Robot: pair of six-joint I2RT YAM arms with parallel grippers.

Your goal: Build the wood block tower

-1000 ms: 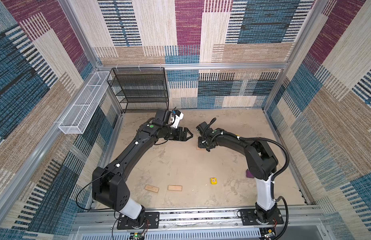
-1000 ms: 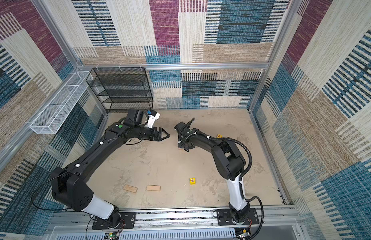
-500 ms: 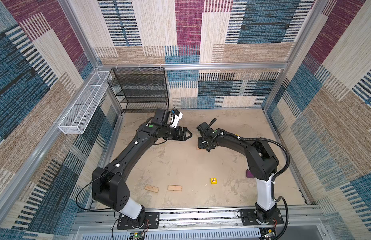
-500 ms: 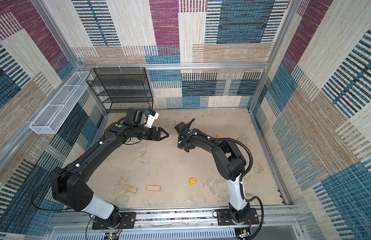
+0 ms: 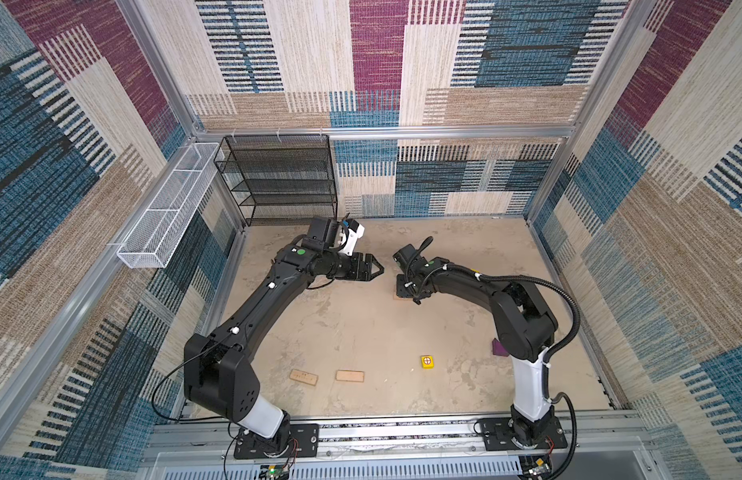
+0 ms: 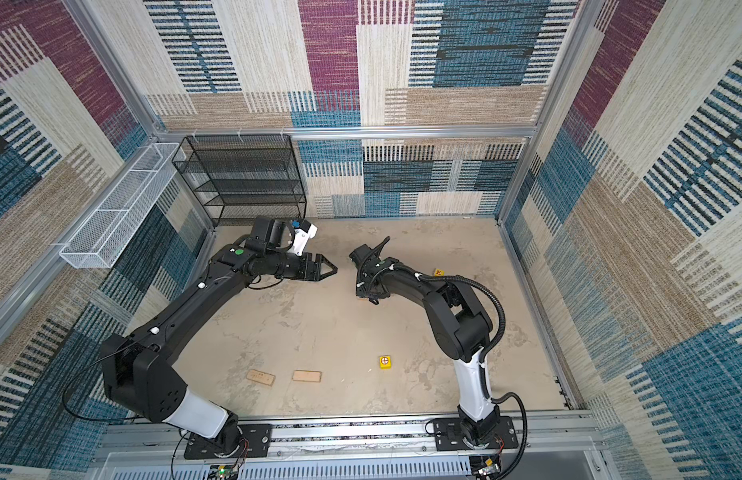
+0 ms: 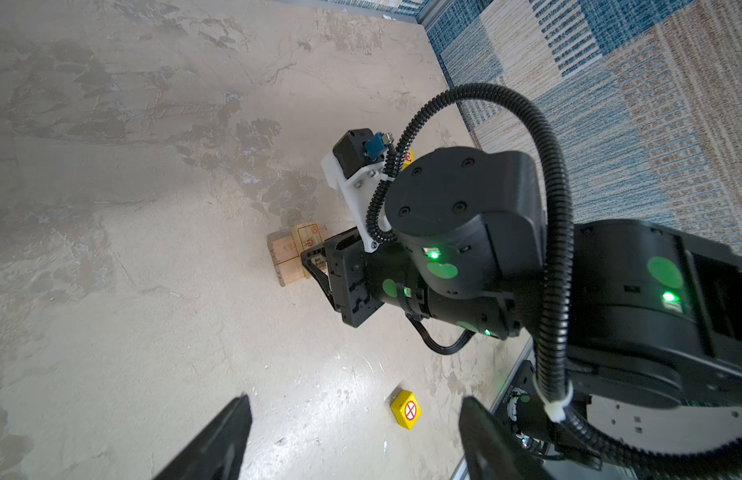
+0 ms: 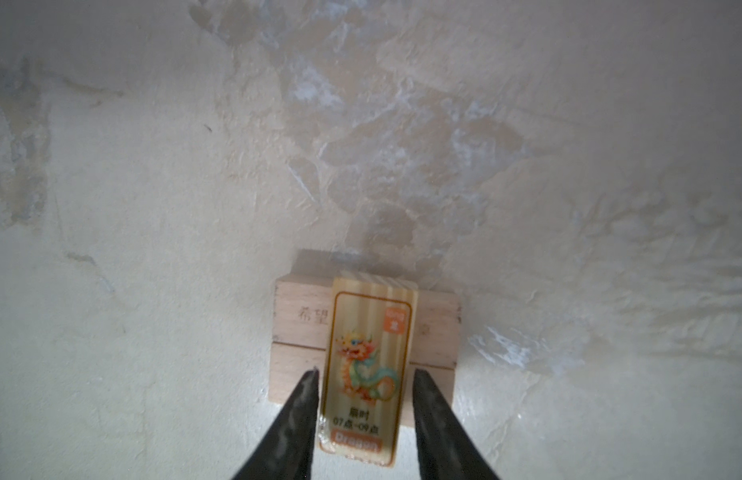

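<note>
Right gripper (image 8: 365, 370) holds the dragon-printed tan wooden plank (image 8: 371, 332) by its long edges, over two tan planks (image 8: 298, 320); it seems light, stiff and glossy. Left gripper (image 7: 355, 398) is wide, empty.

Tan plank (image 8: 367, 365), apparently orange-green dragon print

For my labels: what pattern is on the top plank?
Orange-framed dragon picture on the top plank; best in right wrist view.

Right gripper (image 8: 365, 372) clasping top plank (image 8: 371, 316) blocks the stack (image 8: 296, 328); surrounding floor (image 8: 153, 208) lies open.
</note>
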